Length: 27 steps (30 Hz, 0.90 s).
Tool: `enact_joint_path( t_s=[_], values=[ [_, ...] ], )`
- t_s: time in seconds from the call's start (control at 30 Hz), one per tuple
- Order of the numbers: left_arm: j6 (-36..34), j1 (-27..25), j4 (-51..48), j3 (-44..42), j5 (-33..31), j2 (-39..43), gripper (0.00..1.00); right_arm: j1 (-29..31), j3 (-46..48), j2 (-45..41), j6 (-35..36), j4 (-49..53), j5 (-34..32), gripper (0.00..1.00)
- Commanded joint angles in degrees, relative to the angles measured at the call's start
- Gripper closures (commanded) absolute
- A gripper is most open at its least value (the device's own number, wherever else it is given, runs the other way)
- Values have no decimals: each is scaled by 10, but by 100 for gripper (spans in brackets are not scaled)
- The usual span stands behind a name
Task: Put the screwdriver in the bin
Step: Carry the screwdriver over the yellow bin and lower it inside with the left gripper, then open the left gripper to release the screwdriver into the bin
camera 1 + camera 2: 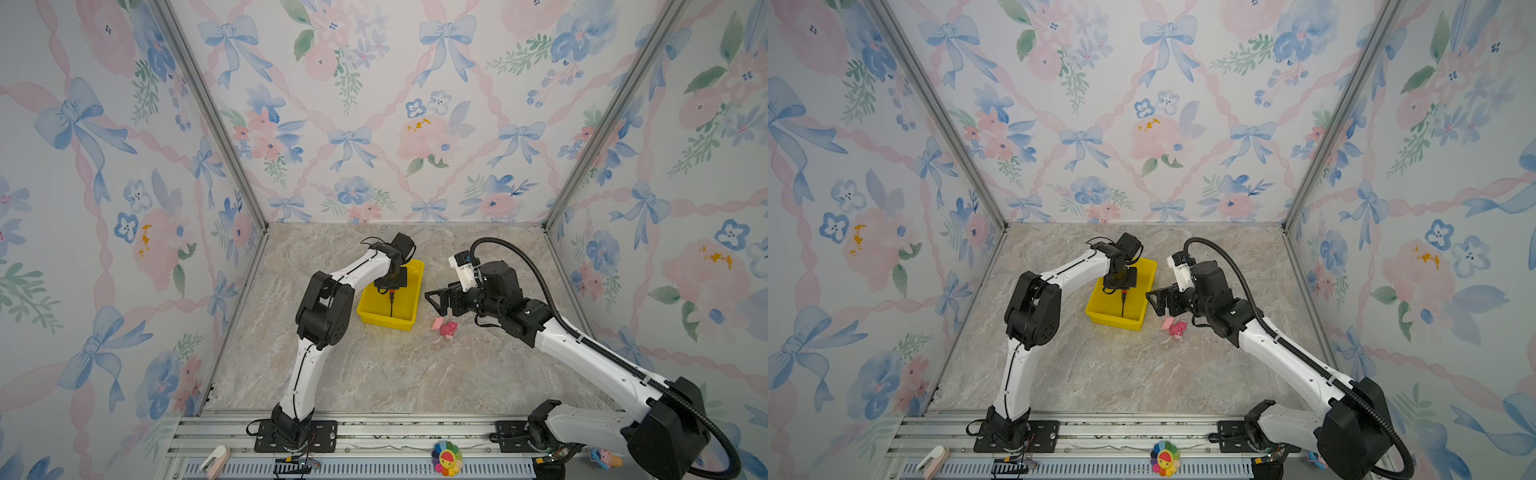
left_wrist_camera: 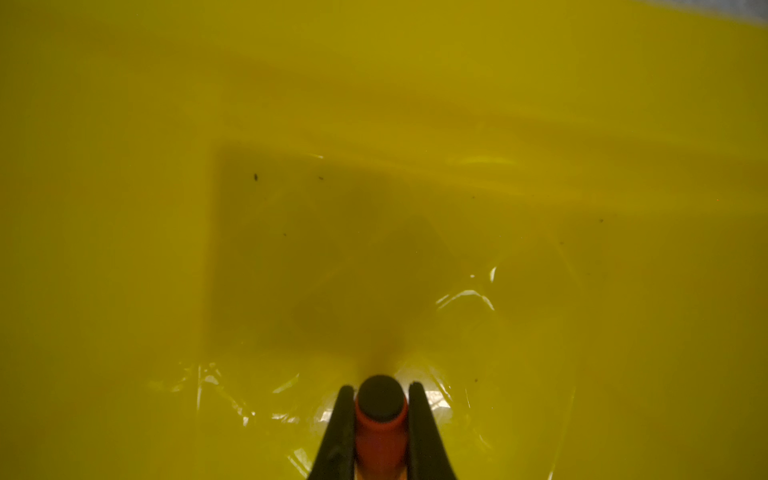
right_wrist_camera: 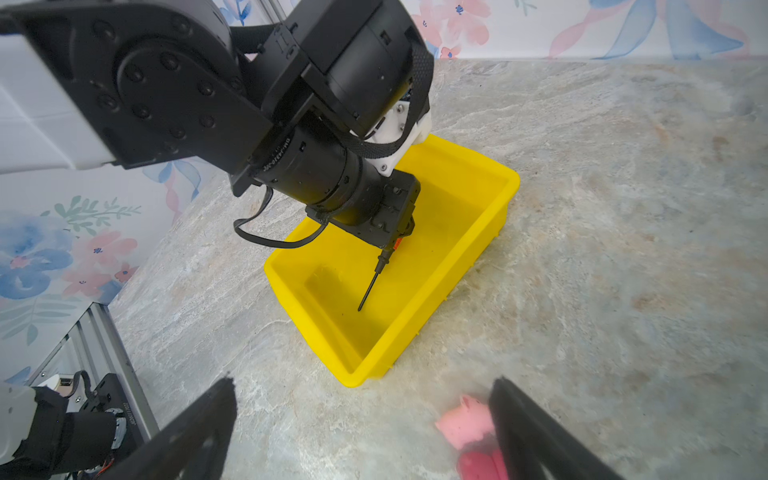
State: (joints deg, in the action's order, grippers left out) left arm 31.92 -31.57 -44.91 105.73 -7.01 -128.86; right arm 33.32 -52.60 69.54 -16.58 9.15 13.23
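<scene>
In my left wrist view, nearest the lens, my left claw (image 2: 380, 432) pinches the screwdriver (image 2: 380, 419) by its red-orange handle, one black finger on each side, the dark cap end facing the camera. Behind it the yellow floor of the bin (image 2: 415, 124) fills almost the whole view.

In my right wrist view, the two black fingers (image 3: 195, 432) of my right claw (image 3: 361, 432) stand spread wide with nothing between them. A pink toy (image 3: 465, 424) lies on the counter (image 3: 623, 249) just beside one finger. Beyond, my left arm reaches down into the bin, and the screwdriver's thin shaft slants down inside the walls, its tip at or just above the floor; I cannot tell which.

In both top views the bin (image 1: 405, 309) (image 1: 1140, 305) sits toward the counter's back edge, near the middle. My left claw (image 1: 390, 286) (image 1: 1121, 282) hangs over it, the screwdriver (image 1: 391, 305) (image 1: 1123, 306) inside the rim. My right claw (image 1: 434, 299) (image 1: 1154, 299) hovers beside the bin, above the pink toy (image 1: 444, 328) (image 1: 1175, 328).
</scene>
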Motion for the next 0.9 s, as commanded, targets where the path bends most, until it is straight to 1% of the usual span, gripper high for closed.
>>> enact_joint_path(
  t_s=[0.0,0.23,0.47,0.6,0.8,0.87],
  values=[
    [3,-2,-6,23,6,-16,98,-8,-14,6,-5,-7,-1,3],
    [4,-2,-6,23,5,-32,98,-11,-18,9,2,-7,13,3],
    [8,-2,-6,25,5,-46,95,-16,-16,5,3,-6,12,3],
    [10,-3,-6,25,8,-50,91,-21,-15,-2,4,-4,13,3],
    [13,-4,-6,26,8,-47,79,-28,-12,-14,5,2,10,3],
    [14,-4,-5,27,7,-42,74,-30,-12,-19,7,4,9,3]
  ],
)
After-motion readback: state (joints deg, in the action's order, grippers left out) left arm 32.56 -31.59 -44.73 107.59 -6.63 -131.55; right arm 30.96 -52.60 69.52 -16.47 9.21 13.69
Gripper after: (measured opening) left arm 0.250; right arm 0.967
